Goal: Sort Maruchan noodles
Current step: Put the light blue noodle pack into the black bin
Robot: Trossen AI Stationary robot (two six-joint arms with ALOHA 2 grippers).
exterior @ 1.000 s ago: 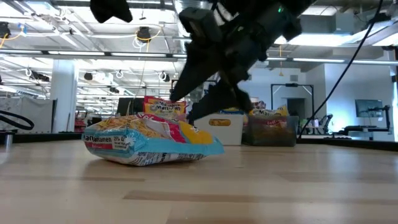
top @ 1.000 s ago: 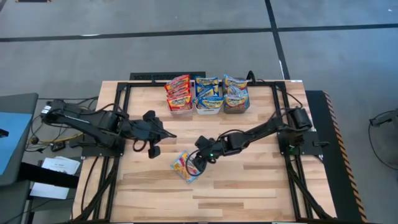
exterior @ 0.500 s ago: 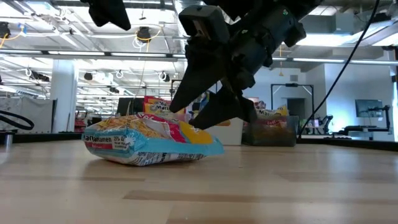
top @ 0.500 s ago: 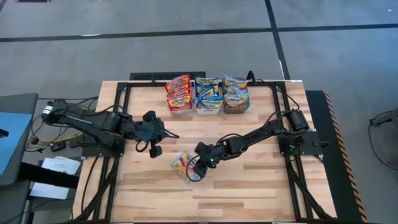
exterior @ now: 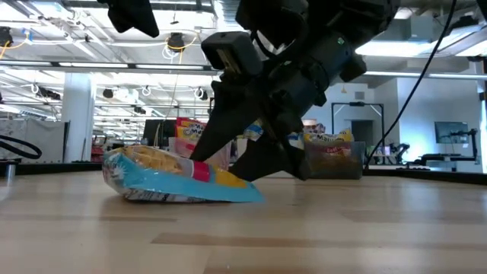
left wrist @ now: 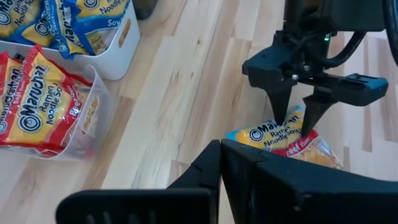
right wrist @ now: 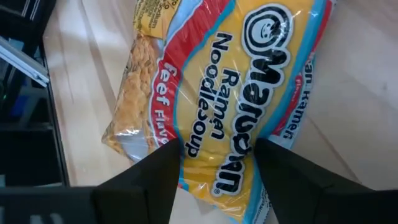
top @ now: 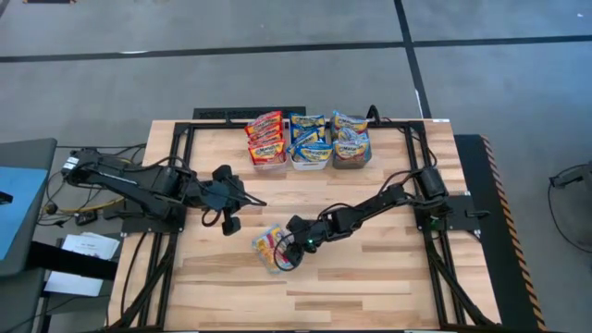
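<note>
Maruchan packet point(top: 270, 248) (light, crinkly, slippery) lies before the bins point(top: 309, 154); right gripper point(top: 285, 258), fingers wide, straddles its middle.

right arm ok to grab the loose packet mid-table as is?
Probably yes. The right claw is open and down on the loose packet, its fingers straddling it. Nothing lies between them; the left claw, shut, hangs off to the side.
</note>
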